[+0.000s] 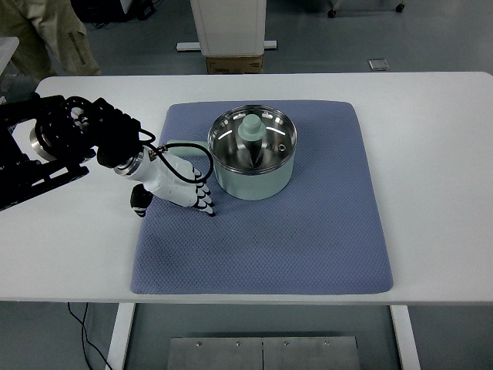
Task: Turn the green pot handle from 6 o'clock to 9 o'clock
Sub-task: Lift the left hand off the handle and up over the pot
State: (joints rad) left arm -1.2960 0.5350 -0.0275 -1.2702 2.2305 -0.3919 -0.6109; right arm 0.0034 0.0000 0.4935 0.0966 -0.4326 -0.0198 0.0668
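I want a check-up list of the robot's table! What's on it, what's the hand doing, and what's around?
Surface: white table with a blue-grey quilted mat on it.
Job's things: pale green metal pot on the mat, its handle pointing left toward the hand.
Clutter: nothing seen.
Hands: white left hand just left of the pot, fingers relaxed, holding nothing; right hand not in view.
Cables: black cable looping at the left wrist.
Surroundings: cardboard box and a person's legs beyond the table.
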